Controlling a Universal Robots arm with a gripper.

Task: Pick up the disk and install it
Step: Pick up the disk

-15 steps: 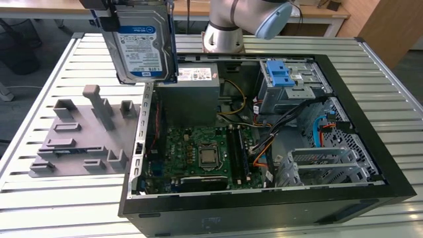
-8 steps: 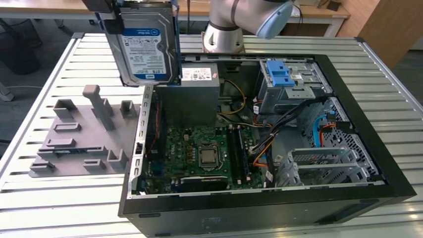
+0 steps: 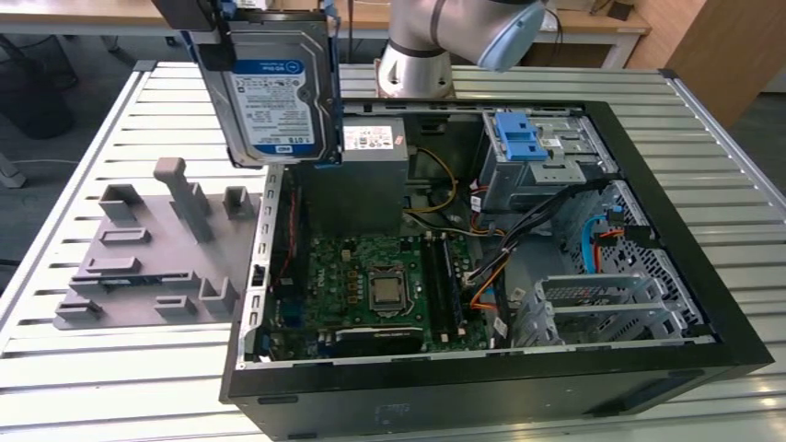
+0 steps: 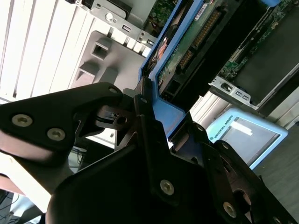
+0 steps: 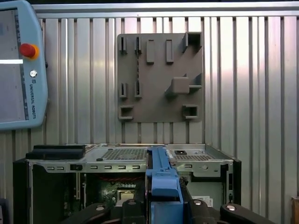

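Exterior view: disk upright in the air over the case wall nearest the fixture on the worktop. Second wrist view: end effector clamped on the disk's blue edge. First wrist view: that edge over the case.

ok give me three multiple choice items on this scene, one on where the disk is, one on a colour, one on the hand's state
1. Where is the disk?
A) lying on the grey fixture plate
B) seated in the drive bay
C) held up in the air

2. What colour is the bracket round the disk?
A) blue
B) red
C) yellow

3. How is the hand?
A) open and empty
B) shut on the disk
C) resting on the table

Answers:
1 C: in the exterior view it hangs upright, clear of everything below.
2 A: blue plastic frames it in both wrist views.
3 B: in the second wrist view its fingers clamp the bracket.
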